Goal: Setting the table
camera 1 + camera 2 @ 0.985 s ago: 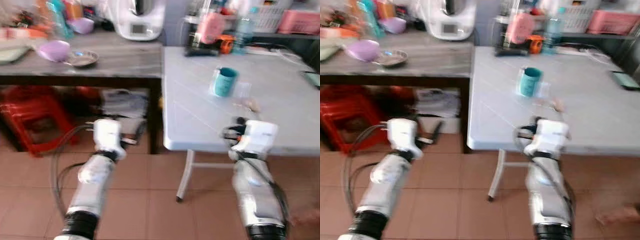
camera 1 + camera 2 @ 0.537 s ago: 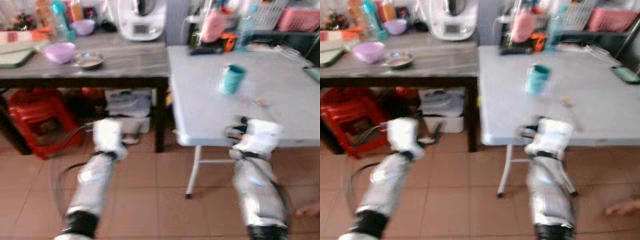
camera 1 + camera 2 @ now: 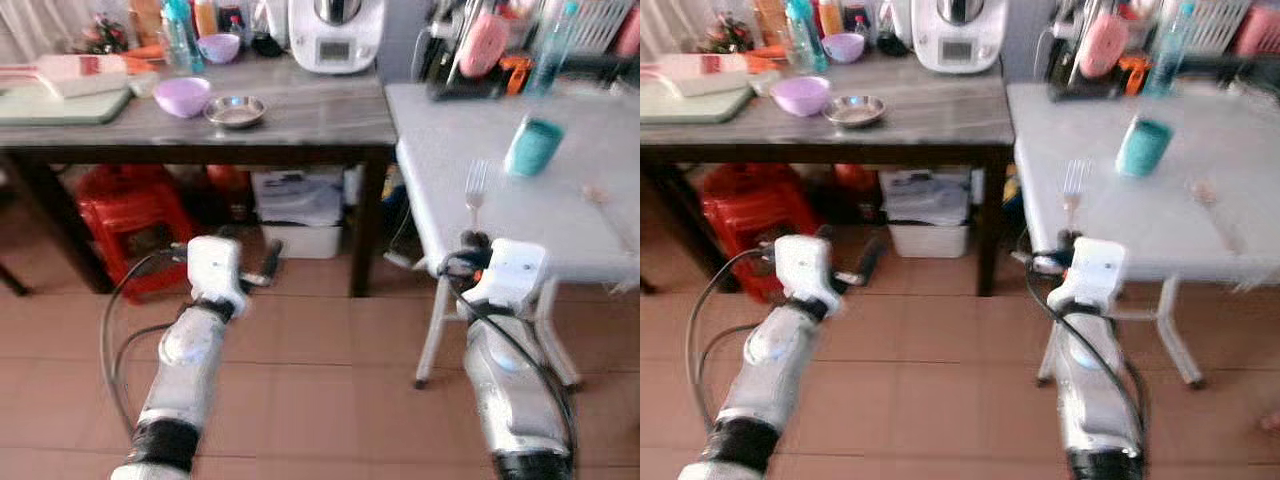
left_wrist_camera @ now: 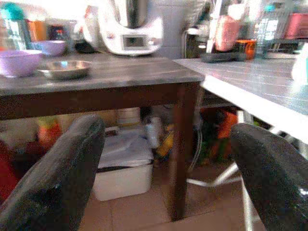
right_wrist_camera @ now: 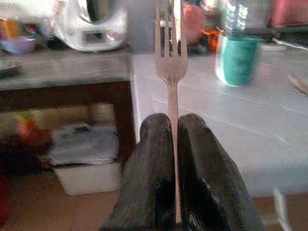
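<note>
My right gripper [image 5: 173,120] is shut on the handle of a silver fork [image 5: 171,67], held about level with its tines forward. In the eye views the fork [image 3: 476,185] shows just before the near left corner of the white folding table [image 3: 440,190]. A teal cup [image 3: 532,147] stands on that table, with a spoon [image 3: 600,200] lying to its right. My left gripper [image 4: 166,130] is open and holds nothing. It hovers at about table height, in front of the dark wooden table [image 3: 300,115].
The wooden table carries a purple bowl [image 3: 182,96], a steel bowl [image 3: 236,110], a white kitchen machine [image 3: 335,35] and bottles. Under it stand a red stool [image 3: 125,215] and a white box [image 3: 300,215]. Bottles and a dish rack crowd the white table's far edge.
The whole picture has shifted: both tables now sit farther right and farther off, so the camera has moved. Both arms keep their pose, and the right one still holds the fork.
</note>
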You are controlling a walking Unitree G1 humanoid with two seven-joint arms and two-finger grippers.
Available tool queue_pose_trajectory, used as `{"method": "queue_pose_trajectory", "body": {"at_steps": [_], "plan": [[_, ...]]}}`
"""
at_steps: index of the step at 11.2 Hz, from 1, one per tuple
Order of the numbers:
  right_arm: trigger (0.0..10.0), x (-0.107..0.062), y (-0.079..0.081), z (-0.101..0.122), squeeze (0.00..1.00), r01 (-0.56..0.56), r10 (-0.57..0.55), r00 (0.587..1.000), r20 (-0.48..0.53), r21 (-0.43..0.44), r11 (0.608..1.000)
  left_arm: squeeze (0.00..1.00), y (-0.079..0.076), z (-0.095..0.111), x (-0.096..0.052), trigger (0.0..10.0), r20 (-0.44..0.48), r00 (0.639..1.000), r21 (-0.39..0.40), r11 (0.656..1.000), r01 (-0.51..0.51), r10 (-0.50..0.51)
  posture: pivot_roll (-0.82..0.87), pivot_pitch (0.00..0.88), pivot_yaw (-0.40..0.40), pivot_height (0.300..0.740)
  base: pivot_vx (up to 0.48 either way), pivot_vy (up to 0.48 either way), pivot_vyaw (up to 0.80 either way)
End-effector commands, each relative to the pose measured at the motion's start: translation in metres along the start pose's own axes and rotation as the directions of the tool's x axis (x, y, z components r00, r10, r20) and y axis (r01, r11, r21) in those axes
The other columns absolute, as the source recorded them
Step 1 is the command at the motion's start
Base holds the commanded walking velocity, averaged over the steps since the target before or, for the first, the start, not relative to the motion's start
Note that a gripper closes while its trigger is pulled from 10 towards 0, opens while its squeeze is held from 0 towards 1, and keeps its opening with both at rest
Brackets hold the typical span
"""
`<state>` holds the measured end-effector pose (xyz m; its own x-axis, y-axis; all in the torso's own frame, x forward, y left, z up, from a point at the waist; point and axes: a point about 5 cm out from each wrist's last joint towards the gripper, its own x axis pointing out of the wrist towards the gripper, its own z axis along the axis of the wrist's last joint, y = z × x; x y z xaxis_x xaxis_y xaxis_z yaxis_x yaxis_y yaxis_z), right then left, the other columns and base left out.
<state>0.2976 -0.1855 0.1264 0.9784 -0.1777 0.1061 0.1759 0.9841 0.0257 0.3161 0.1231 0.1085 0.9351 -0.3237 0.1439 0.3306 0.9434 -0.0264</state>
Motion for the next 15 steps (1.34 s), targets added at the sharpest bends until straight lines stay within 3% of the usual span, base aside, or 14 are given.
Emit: {"method": "queue_pose_trajectory", "body": {"at_steps": [1, 6, 10, 15], "plan": [[10.0, 0.001, 0.003, 0.006, 0.0, -0.01, 0.01, 1.0, 0.029, 0.007, 1.0, 0.0, 0.005, 0.002, 0.001, 10.0, 0.004, 1.0, 0.026, 1.0, -0.008, 0.008, -0.03, 0.023, 0.013, 0.74, 0.0, 0.398, 0.0], [10.0, 0.001, 0.004, 0.006, 0.0, -0.013, 0.013, 0.999, 0.03, 0.003, 1.0, 0.0, 0.004, 0.002, 0.002, 10.0, 0.008, 1.0, 0.027, 1.0, -0.008, 0.007, -0.03, 0.025, 0.012, 0.74, 0.0, 0.394, 0.0], [10.0, 0.001, 0.005, 0.007, 0.0, -0.018, 0.018, 0.999, 0.034, 0.001, 1.0, 0.0, 0.004, 0.005, 0.0, 10.0, 0.026, 0.999, 0.048, 0.999, 0.023, -0.025, -0.03, 0.022, 0.013, 0.74, 0.0, 0.0, 0.0], [10.0, 0.0, 0.006, 0.007, 0.0, -0.03, 0.03, 0.999, 0.038, 0.002, 1.0, 0.0, 0.016, 0.002, -0.005, 10.0, 0.003, 1.0, 0.068, 0.998, -0.012, 0.011, -0.02, 0.016, 0.016, 0.74, 0.298, 0.0, 0.55]]}}
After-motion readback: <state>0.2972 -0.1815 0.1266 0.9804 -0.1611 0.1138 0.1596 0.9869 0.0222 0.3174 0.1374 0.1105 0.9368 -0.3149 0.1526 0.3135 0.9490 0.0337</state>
